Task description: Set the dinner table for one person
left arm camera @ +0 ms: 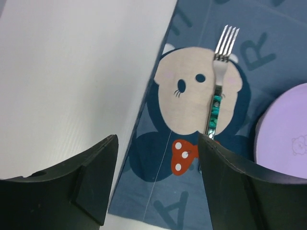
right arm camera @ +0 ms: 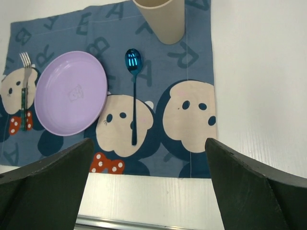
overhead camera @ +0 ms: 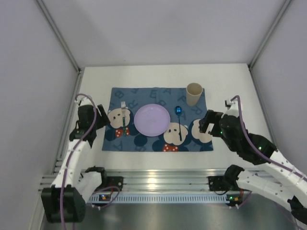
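On the white dinner table (overhead camera: 158, 76) lies a blue bear-print mat (overhead camera: 144, 143). A lilac plate (overhead camera: 152, 120) sits at the mat's centre. Left of it lies a fork (overhead camera: 123, 117) with a green patterned handle. A blue spoon (overhead camera: 179, 122) lies to the right of the plate, and a beige cup (overhead camera: 194, 94) stands at the mat's far right corner. My left gripper (overhead camera: 103, 117) hovers open over the mat's left edge, the fork (left arm camera: 218, 91) just ahead of its right finger (left arm camera: 235, 182). My right gripper (overhead camera: 206, 123) is wide open above the mat's right edge, holding nothing.
A ribbed aluminium rail (overhead camera: 158, 184) runs along the table's near edge, between the arm bases. Grey walls enclose the table on the left, right and far sides. Bare white tabletop (right arm camera: 259, 72) lies to the right of the mat.
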`<state>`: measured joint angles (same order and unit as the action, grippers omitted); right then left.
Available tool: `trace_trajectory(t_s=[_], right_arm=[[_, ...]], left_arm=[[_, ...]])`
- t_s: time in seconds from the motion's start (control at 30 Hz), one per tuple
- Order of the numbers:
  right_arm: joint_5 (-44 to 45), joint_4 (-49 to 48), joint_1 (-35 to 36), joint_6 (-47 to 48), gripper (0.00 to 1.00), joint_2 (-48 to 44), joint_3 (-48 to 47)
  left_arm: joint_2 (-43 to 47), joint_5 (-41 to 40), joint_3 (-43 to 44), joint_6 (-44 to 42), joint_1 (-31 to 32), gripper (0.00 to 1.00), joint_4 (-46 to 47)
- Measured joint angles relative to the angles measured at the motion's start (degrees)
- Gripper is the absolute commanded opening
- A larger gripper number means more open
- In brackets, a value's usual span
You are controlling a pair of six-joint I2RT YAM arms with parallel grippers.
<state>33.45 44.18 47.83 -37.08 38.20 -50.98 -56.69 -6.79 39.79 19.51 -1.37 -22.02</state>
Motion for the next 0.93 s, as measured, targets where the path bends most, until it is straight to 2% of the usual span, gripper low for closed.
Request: trace_trajectory(t_s=[0.17, 0.3, 0.93], right_arm=[[0.9, 0.9, 0.0, 0.6, 1.0, 2.9, 0.0], [0.9, 1.1, 0.0, 2.0, 1.0, 3.0, 0.0], [0.5, 0.6, 0.0, 3.7, 1.0, 2.3, 1.2]], left_arm=[[12.1, 1.9, -8.4, -3.3, 0.2, 0.72, 7.5], [16.7, 1.9, -11.3, -4.7, 0.2, 0.71, 10.1], [15.8, 3.6, -12.7, -8.2, 0.3, 0.72, 13.5]])
